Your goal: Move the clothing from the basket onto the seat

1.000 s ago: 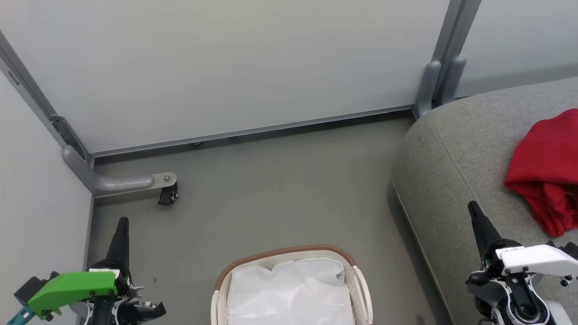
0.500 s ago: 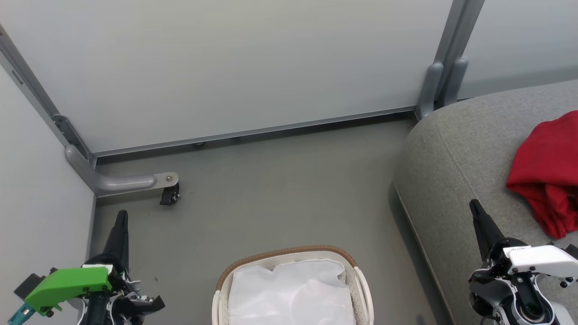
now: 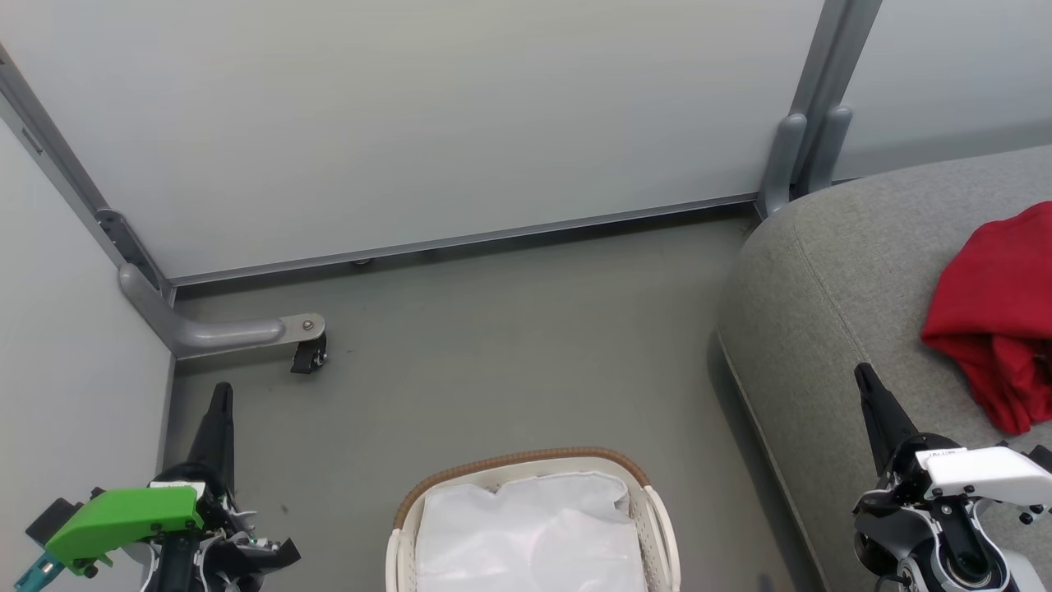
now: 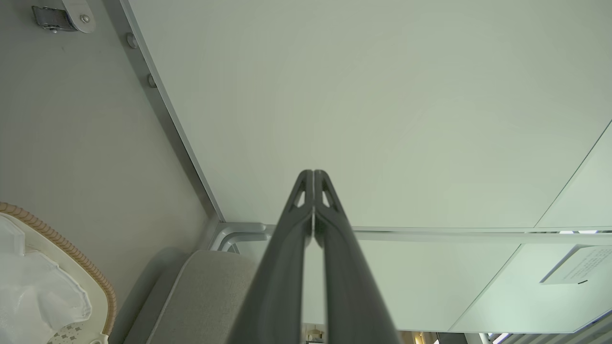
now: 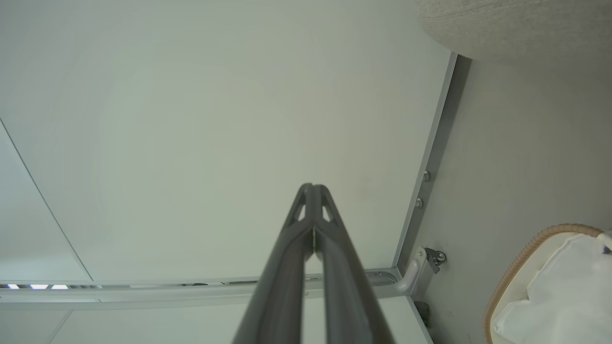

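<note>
A heap of bright red clothing lies on the grey seat at the right. The cream basket with its brown woven rim stands on the floor at bottom centre, and its white liner is all that shows inside. My left gripper points up at the lower left, shut and holding nothing, its tips together. My right gripper rises over the seat's front edge, also shut and holding nothing. The basket's rim shows in both wrist views.
Pale partition walls close the space behind and to the left. A grey bracket foot with a black caster juts onto the floor at the left. A grey post stands by the seat's corner. Grey floor lies between basket and wall.
Since a second ago the whole head picture has shifted slightly, so the camera moved. My left gripper sits a touch higher in view. In the last half second nothing has moved.
</note>
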Motion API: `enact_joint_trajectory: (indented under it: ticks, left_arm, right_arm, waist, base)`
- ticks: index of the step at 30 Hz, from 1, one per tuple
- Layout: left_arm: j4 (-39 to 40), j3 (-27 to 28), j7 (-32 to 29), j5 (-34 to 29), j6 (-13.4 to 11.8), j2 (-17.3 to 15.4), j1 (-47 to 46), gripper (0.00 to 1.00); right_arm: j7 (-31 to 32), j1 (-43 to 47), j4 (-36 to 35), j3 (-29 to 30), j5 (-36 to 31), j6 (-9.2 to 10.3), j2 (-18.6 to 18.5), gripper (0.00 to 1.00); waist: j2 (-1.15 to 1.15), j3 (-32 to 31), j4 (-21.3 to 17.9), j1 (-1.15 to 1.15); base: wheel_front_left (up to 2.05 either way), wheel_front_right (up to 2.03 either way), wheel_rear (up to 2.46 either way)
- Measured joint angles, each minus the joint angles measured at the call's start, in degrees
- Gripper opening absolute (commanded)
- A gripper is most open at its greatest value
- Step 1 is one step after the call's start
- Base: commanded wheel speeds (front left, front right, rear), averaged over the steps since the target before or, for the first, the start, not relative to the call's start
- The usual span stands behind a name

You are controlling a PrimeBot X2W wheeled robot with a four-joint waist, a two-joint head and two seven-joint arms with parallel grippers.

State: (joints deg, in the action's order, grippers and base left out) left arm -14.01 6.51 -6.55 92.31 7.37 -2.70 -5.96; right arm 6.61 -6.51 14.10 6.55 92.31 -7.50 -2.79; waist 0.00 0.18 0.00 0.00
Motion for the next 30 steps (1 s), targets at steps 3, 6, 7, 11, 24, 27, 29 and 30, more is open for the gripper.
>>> enact_joint_trajectory:
  ticks: [3,6,7,11,24,27,29,30]
  left_arm:
    - [-0.01,0.01,0.00,0.00,0.00,0.00,0.00,0.00]
    - [-0.02,-0.01,0.00,0.00,0.00,0.00,0.00,0.00]
    - [0.00,0.00,0.00,0.00,0.00,0.00,0.00,0.00]
    - [0.01,0.00,0.00,0.00,0.00,0.00,0.00,0.00]
    - [-0.02,-0.01,0.00,0.01,0.00,0.00,-0.01,0.00]
    - [-0.01,0.00,0.00,0.01,0.00,0.00,-0.01,0.00]
    - [-0.02,-0.01,0.00,0.01,0.00,0.00,-0.01,0.00]
    - [0.01,0.00,0.00,0.01,0.00,0.00,-0.01,0.00]
  right_arm:
    - [0.00,0.00,0.00,0.00,0.00,0.00,0.00,0.00]
    - [0.00,0.00,0.00,0.00,0.00,0.00,0.00,0.00]
    - [0.00,0.00,0.00,0.00,0.00,0.00,0.00,0.00]
    - [0.00,0.01,0.00,0.00,0.00,0.00,0.00,0.00]
    - [0.00,0.01,0.00,0.00,0.00,0.00,0.00,0.00]
    - [0.00,0.01,0.00,0.00,0.00,0.00,0.00,0.00]
    - [0.00,0.01,0.00,0.00,0.00,0.00,0.00,0.00]
    - [0.00,0.01,0.00,0.00,0.00,0.00,0.00,0.00]
  waist:
    - [0.00,0.00,0.00,0.00]
    - [0.00,0.00,0.00,0.00]
    - [0.00,0.00,0.00,0.00]
    - [0.00,0.00,0.00,0.00]
    - [0.00,0.00,0.00,0.00]
    - [0.00,0.00,0.00,0.00]
    - [0.00,0.00,0.00,0.00]
    - [0.00,0.00,0.00,0.00]
  base:
    - [0.00,0.00,0.00]
    - [0.00,0.00,0.00]
    - [0.00,0.00,0.00]
    - [0.00,0.00,0.00]
    - [0.00,0.00,0.00]
    - [0.00,0.00,0.00]
    - [0.00,0.00,0.00]
    - [0.00,0.00,0.00]
